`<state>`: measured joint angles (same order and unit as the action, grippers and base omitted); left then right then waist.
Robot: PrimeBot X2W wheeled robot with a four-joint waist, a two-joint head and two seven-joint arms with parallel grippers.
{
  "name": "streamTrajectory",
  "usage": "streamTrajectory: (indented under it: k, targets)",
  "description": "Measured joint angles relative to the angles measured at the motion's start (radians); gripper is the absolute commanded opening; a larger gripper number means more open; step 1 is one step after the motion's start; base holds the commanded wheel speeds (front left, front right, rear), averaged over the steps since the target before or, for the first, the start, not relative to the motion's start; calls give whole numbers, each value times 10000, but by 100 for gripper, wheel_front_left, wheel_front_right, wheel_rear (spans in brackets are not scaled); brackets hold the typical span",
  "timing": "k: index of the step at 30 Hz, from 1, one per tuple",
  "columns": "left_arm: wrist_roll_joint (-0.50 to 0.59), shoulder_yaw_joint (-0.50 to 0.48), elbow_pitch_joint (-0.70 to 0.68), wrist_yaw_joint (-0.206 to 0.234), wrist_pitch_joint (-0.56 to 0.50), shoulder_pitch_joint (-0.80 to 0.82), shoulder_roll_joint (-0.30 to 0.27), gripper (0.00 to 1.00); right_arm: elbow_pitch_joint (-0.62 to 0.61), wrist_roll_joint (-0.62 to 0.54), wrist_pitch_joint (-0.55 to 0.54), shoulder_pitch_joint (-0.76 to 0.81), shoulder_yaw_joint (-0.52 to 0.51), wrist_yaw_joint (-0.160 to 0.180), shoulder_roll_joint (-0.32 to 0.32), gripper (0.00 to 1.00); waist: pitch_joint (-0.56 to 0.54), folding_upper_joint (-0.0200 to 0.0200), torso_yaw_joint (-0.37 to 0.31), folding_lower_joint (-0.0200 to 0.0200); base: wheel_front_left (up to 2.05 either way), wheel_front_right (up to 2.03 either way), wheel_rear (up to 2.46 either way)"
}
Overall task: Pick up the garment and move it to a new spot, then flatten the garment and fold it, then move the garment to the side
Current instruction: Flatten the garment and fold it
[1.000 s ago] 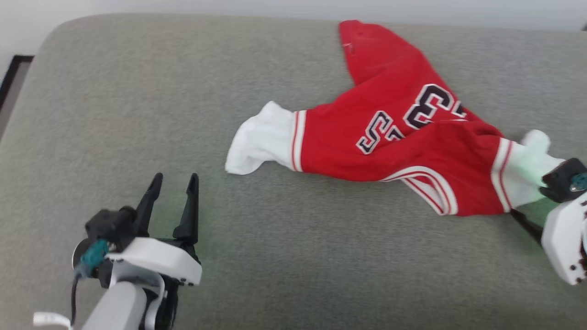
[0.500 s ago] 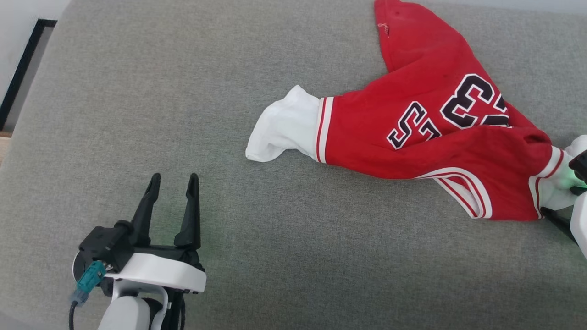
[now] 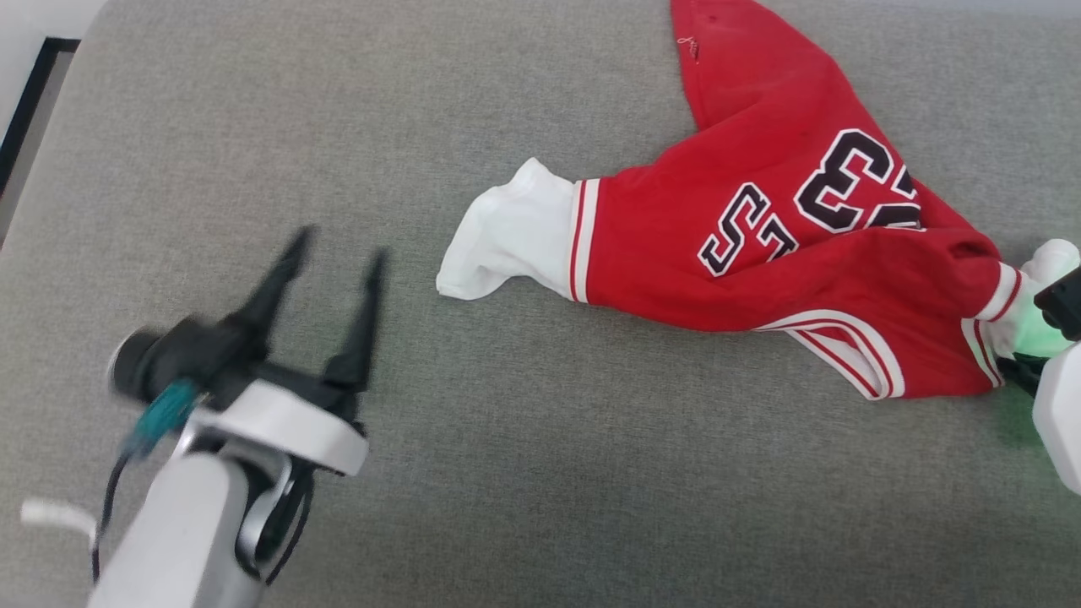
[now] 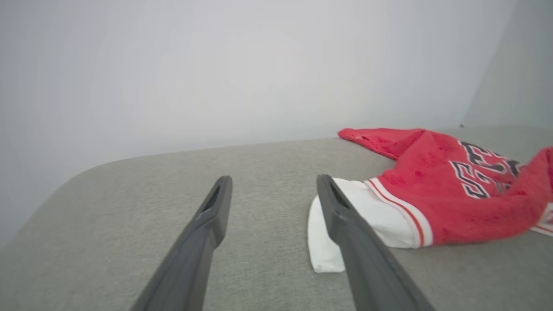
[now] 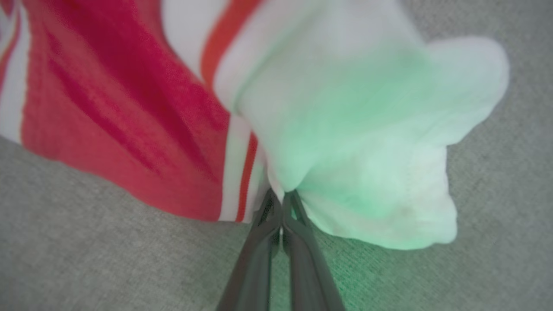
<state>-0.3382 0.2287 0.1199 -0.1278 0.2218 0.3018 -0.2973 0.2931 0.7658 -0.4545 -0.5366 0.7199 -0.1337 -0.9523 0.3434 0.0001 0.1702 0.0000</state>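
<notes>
The garment [image 3: 760, 253], a red jersey with white sleeves and black numerals, lies crumpled on the right half of the grey padded surface [image 3: 507, 473]. My right gripper [image 3: 1013, 365] at the right edge has its fingers pressed together at the base of the bunched right sleeve [image 5: 367, 142], pinching the white cloth where the tips [image 5: 281, 196] meet it. My left gripper [image 3: 338, 247] is open and blurred over bare surface, left of the other white sleeve [image 3: 507, 236]. In the left wrist view the left gripper [image 4: 274, 181] holds nothing, and the sleeve [image 4: 367, 220] lies just beyond its right finger [image 4: 345, 216].
The grey surface rounds off at its far left corner [image 3: 93, 25], with a dark strip [image 3: 25, 101] beyond it. A pale wall [image 4: 216, 65] rises behind the far edge. Green light falls on the held sleeve.
My right gripper has closed on the white sleeve. My left gripper has moved up and forward towards the other sleeve. The head view itself shifted over the second.
</notes>
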Motion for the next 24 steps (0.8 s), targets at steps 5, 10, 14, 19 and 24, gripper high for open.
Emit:
streamTrajectory:
  k: [5,10,14,19,24]
  targets:
    - [-2140,2922,-174,-33,-2362,1821,-1923,100,-117,-196,134,33,-10,31,180,0,-40,0,-115,0,0,0,0]
    - [-4633,5265,117,-40,-5210,3798,-3053,100,-332,-213,-59,-87,-10,33,213,0,138,0,-191,0,0,0,0]
    - [-5802,6577,658,-31,-6021,5138,-3214,100,-541,-297,-228,-333,-6,31,194,0,387,0,-299,0,0,0,0]
    - [-6266,7917,1969,-31,-6121,6270,-3064,100,-775,-330,-424,-593,10,-2,197,0,751,0,-450,0,0,0,0]
    - [-6752,8803,3149,-31,-5659,6984,-2807,100,-895,-376,-477,-871,50,-17,314,0,1027,0,-658,0,0,0,0]
